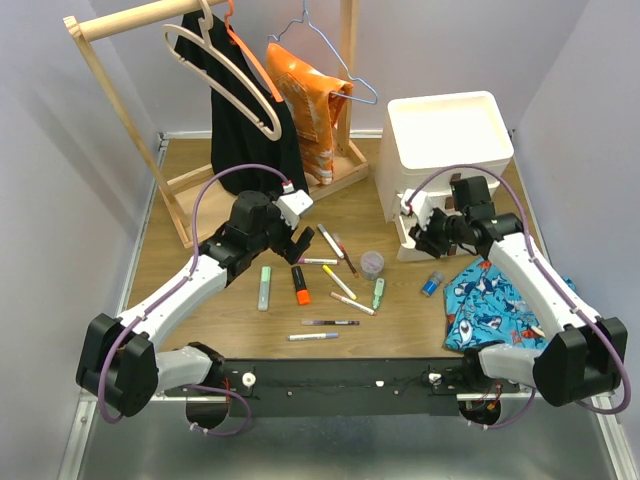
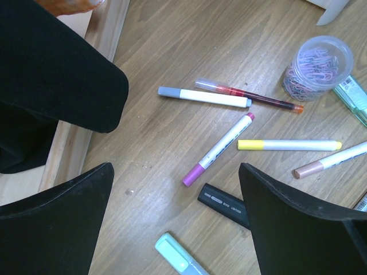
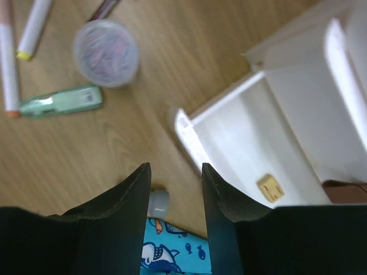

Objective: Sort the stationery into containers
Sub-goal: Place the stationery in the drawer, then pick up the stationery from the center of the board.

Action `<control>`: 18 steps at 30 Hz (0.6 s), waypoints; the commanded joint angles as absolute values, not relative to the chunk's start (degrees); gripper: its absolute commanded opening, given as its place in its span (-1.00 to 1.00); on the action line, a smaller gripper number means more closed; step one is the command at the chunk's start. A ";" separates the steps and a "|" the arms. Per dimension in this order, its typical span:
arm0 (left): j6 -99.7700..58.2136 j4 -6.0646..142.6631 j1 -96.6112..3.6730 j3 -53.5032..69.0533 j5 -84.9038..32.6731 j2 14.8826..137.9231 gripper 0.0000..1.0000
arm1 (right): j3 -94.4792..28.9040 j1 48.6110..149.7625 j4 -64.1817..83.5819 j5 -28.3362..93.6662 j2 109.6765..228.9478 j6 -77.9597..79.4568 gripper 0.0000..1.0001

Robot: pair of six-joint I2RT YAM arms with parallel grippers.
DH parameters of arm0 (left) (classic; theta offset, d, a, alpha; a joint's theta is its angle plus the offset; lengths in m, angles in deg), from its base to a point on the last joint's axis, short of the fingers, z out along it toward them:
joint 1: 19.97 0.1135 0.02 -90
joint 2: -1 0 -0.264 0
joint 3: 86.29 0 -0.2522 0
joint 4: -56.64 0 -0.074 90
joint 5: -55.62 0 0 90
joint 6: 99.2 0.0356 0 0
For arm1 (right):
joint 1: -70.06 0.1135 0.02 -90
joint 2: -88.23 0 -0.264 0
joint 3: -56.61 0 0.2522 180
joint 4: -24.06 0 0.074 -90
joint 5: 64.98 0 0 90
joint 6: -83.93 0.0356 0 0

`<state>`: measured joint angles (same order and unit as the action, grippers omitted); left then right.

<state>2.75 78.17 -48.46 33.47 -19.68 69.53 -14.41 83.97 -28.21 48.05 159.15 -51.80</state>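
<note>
Wooden tabletop carries every item you see. At its far right stands the white plastic stacked drawer unit with a shallow tray top. One white drawer is pulled out of it.

Locate the blue shark-print cloth just in front of the unit.

Check the right gripper at the front of the pulled-out drawer: its fingers stand slightly apart with nothing between them. The left gripper hangs over the far left edge of the stationery, fingers spread wide and holding nothing.

Most stationery lies on the table at centre, outside the unit:
- pale green highlighter, left
- orange highlighter, beside it
- purple-capped white marker
- yellow-capped white marker
- small clear pot of paper clips
- small blue piece, beside the cloth
</note>
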 commanded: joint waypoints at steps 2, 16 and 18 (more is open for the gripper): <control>2.75 77.70 -48.18 34.15 -18.73 67.80 0.98 | -12.35 86.58 -41.38 57.37 160.47 -70.27 -0.03; 3.90 79.63 -44.67 37.76 -20.84 62.96 0.97 | -10.85 107.67 -34.79 47.53 170.93 -97.90 0.03; 4.77 80.16 -42.91 37.76 -21.02 62.17 0.97 | -12.52 109.16 -36.10 47.26 173.91 -102.12 0.04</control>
<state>3.31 79.55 -45.77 37.29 -19.85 64.70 -11.57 106.27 -35.57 49.89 169.81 -89.50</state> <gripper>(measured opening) 0.988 0.511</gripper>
